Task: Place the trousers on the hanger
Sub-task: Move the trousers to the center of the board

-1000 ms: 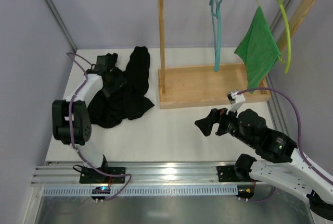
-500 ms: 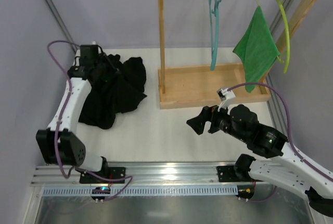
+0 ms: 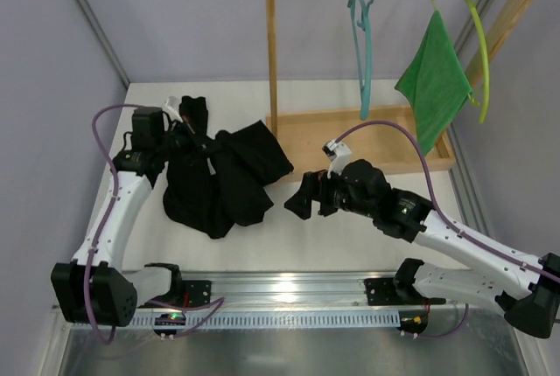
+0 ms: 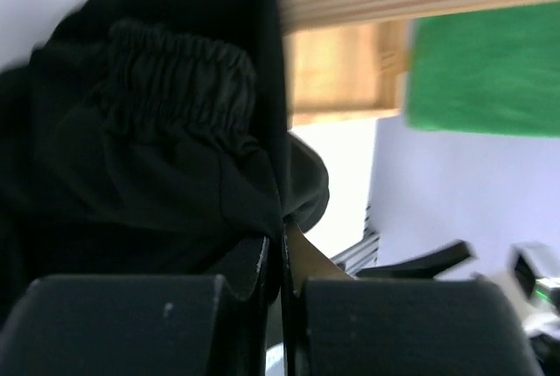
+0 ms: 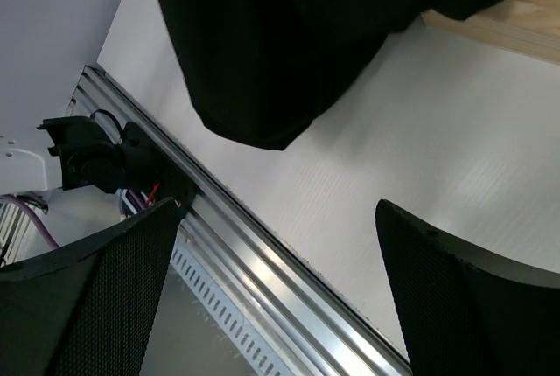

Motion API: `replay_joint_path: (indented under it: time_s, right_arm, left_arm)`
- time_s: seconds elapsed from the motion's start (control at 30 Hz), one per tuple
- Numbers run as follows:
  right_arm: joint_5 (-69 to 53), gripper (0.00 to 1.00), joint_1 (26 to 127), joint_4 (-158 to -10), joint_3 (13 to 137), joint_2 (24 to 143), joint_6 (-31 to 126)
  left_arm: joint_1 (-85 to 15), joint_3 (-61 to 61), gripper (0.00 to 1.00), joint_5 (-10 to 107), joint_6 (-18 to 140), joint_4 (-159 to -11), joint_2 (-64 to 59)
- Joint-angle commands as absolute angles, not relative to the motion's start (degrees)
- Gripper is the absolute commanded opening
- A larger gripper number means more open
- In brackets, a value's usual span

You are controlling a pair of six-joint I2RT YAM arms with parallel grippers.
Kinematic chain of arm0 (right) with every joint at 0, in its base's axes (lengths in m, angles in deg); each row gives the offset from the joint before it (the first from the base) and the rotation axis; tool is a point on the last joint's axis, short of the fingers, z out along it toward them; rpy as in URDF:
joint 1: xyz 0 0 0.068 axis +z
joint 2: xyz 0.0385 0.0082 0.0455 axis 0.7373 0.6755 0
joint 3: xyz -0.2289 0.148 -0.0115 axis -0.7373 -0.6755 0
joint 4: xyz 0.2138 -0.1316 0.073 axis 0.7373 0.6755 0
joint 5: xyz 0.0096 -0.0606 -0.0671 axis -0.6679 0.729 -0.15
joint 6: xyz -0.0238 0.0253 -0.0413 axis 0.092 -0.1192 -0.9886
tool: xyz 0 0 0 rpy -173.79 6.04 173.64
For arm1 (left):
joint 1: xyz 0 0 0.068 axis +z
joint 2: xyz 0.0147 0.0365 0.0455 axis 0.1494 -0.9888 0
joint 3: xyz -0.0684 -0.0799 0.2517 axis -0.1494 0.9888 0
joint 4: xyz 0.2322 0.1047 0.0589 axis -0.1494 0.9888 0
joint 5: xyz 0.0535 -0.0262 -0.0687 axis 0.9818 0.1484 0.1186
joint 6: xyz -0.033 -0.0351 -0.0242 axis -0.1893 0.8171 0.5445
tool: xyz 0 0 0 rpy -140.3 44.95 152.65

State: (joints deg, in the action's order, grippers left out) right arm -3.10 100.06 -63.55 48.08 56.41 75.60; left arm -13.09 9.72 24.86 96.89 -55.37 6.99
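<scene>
Left gripper (image 3: 194,138): I read it as clamped shut on a thin fold of the trousers (image 3: 223,179), near the elastic waistband. Much of the black fabric hangs from this gripper, its right part in front of the wooden rack (image 3: 272,61).

Right gripper (image 3: 299,203): wide open and holding nothing, just beside the garment's near edge.

The hanger (image 3: 363,52) hangs from the rack's rail, well apart from the trousers.

Risks, in my judgement:
- the thin pinch may slip under the cloth's weight
- a trailing leg may snag the rack post
- my open jaws may catch only one layer
</scene>
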Motion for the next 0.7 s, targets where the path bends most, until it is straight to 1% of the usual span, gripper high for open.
replay_joint_path:
  time_s: [0.0,0.07,0.13,0.23,0.33,0.4,0.43,0.47,0.5,0.53,0.57,0.6,0.63,0.67]
  right_arm:
    - [-4.7,0.95,100.5,-69.0,49.5,58.8,77.1]
    - [-3.5,0.92,101.3,-69.7,48.5,59.8,77.4]
    - [-1.0,0.9,102.2,-70.3,48.0,60.6,77.0]
    - [3.9,0.88,103.6,-72.1,47.4,61.7,76.3]
    - [6.6,0.87,103.6,-73.4,48.4,65.6,75.9]
    - [5.9,0.86,104.2,-75.0,49.1,68.1,75.8]
    - [5.3,0.87,104.5,-76.0,49.4,69.3,75.7]
    - [4.2,0.86,105.2,-77.4,49.3,71.7,74.9]
    - [3.1,0.86,106.6,-78.7,50.2,72.8,73.8]
    - [4.4,0.87,107.9,-78.8,50.8,73.9,73.7]
    - [5.9,0.87,108.8,-78.7,51.4,74.8,73.4]
    - [8.4,0.87,109.6,-78.6,51.9,76.4,73.0]
    - [8.9,0.87,110.4,-78.5,52.6,77.1,73.1]
    - [9.6,0.87,110.5,-78.7,52.8,77.9,73.4]
  left_arm:
    - [-13.1,12.2,0.0,23.8,95.0,-55.8,5.1]
    - [-13.1,12.6,0.0,25.1,93.6,-54.9,2.6]
    - [-13.1,12.7,0.0,24.0,92.2,-53.9,1.4]
    - [-13.3,16.1,0.0,23.8,92.9,-55.4,1.9]
    - [-13.6,20.2,0.03,22.6,93.9,-58.0,3.5]
    - [-14.6,22.2,0.04,20.9,95.7,-59.7,4.7]
    - [-15.3,24.7,0.07,20.8,96.7,-62.3,5.2]
    - [-16.1,26.1,0.1,20.9,99.0,-64.5,5.8]
    - [-18.0,27.3,0.16,20.9,99.9,-66.1,6.3]
    - [-18.6,28.8,0.24,20.9,100.5,-68.0,6.1]
    - [-19.0,28.8,0.36,20.9,100.5,-67.9,5.7]
    - [-19.0,28.3,0.41,22.6,99.2,-67.0,4.2]
    - [-18.9,25.7,0.53,24.9,97.9,-62.5,3.5]
    - [-18.8,23.3,0.58,27.8,96.4,-59.7,2.8]
